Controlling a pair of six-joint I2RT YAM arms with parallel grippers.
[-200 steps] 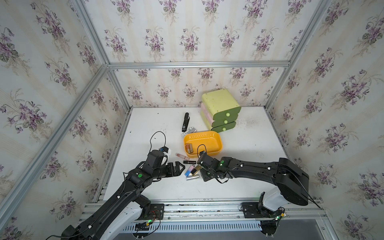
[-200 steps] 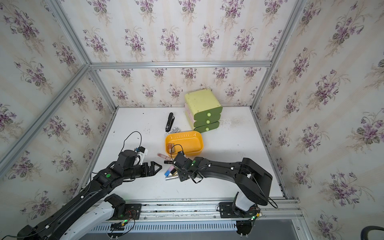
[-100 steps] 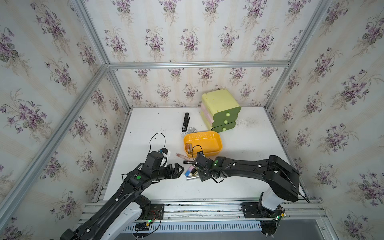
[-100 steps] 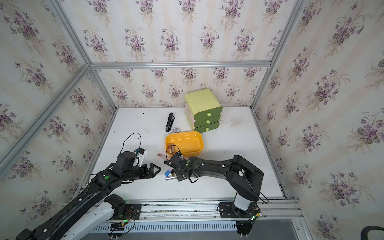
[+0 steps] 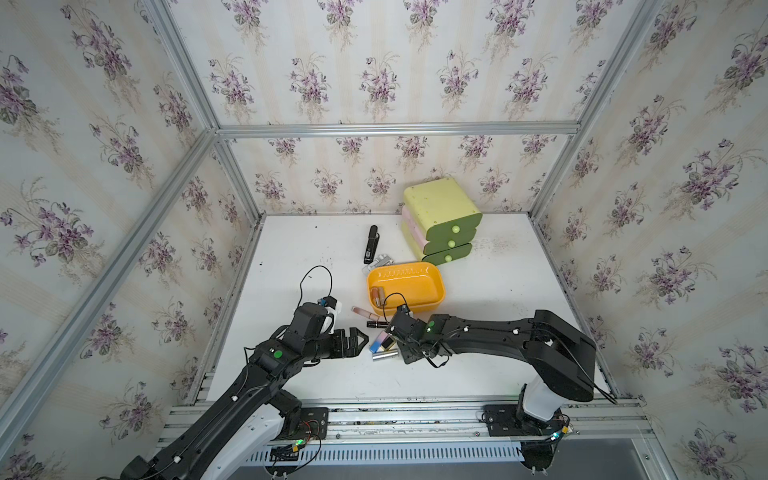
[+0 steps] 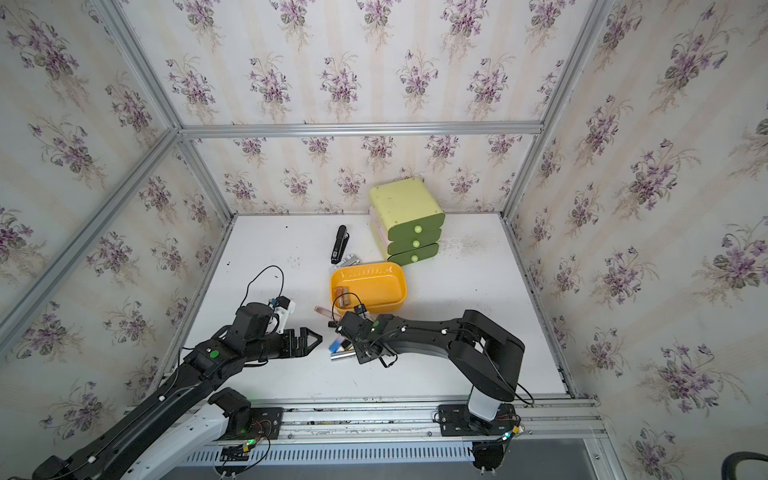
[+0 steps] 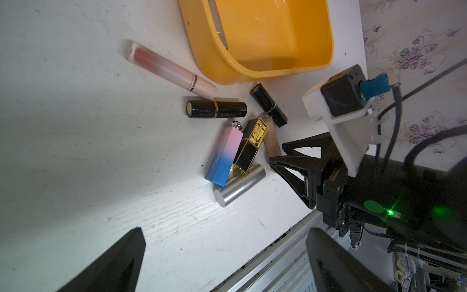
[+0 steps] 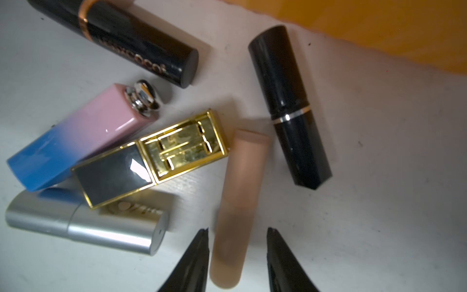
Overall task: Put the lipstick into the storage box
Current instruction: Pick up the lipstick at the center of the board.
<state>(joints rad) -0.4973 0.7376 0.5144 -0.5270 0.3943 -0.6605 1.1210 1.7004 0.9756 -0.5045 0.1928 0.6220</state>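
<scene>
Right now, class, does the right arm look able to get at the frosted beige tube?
Probably yes. The right gripper straddles the frosted beige tube with open jaws, a gap each side; the gold-and-black lipstick and black lipstick lie beyond the fingertips.

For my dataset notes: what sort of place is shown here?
Probably a staged robot test cell: purple floral wallpaper panels set in a bare aluminium frame, and two black robot arms mounted on a metal rail beside the white tabletop.

Glossy plastic storage box (image 7: pixel 222 68), matt metallic silver lipstick (image 7: pixel 240 185)
</scene>
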